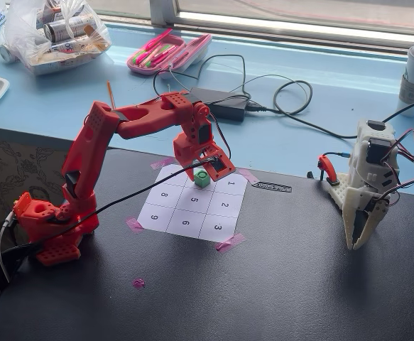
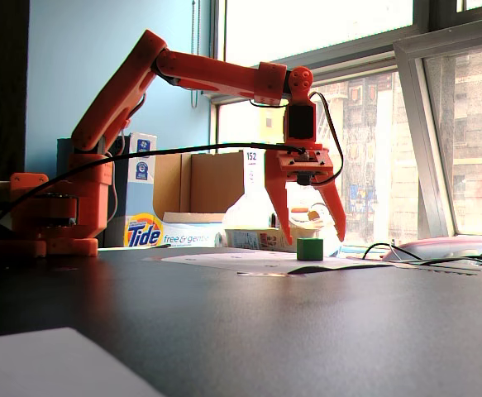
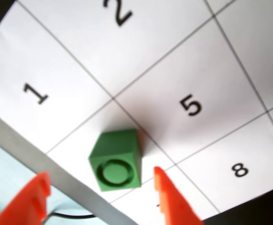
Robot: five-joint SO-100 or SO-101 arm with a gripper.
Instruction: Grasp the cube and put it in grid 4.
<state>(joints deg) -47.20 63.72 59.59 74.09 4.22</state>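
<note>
The gripper [image 2: 311,235] is being held open, its two orange fingers [image 3: 171,199] spread on either side of the cube [image 3: 116,159] and not touching it; in the side-on fixed view the tips are being carried low, about level with the cube's top. The cube [image 2: 310,249] is standing flat on the grid sheet [image 1: 224,206], in the cell beside 1 and next to 5, whose own number is being hidden by cube and fingers; it is being judged to be cell 4, so the placing may be already done.

The cube is being taken for a light, stiff plastic block, unlikely to crush, perhaps a little slick. It is best taken by two opposite flat sides, squarely. It is green, with a ring sunk into its top face.
</note>
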